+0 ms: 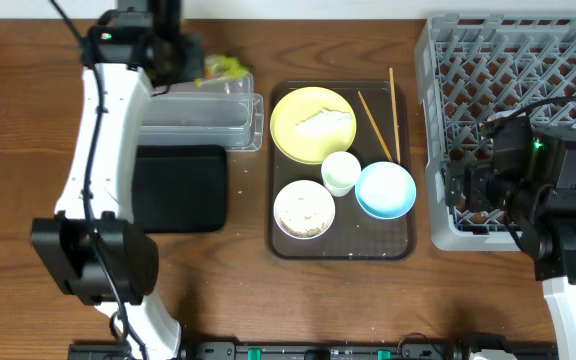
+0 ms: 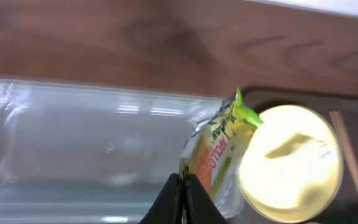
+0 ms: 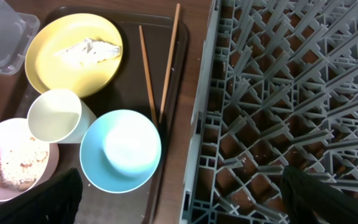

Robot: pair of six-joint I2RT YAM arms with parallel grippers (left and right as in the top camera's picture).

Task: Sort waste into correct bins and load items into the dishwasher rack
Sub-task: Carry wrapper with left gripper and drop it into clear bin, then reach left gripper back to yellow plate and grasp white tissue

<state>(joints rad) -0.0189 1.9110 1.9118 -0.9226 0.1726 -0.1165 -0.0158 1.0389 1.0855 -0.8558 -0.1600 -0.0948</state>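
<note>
My left gripper is shut on the edge of the green-and-yellow wrapper and holds it above the right end of the clear tub. Overhead, the wrapper is at the tub's far right corner. The yellow plate holds the white crumpled scrap. The cup, the white bowl with rice, the blue bowl and the chopsticks lie on the brown tray. My right gripper is open and empty over the left edge of the grey rack.
The black tray lies just in front of the clear tub, beside my left arm. The brown serving tray sits between the bins and the rack. Bare wooden table runs along the front.
</note>
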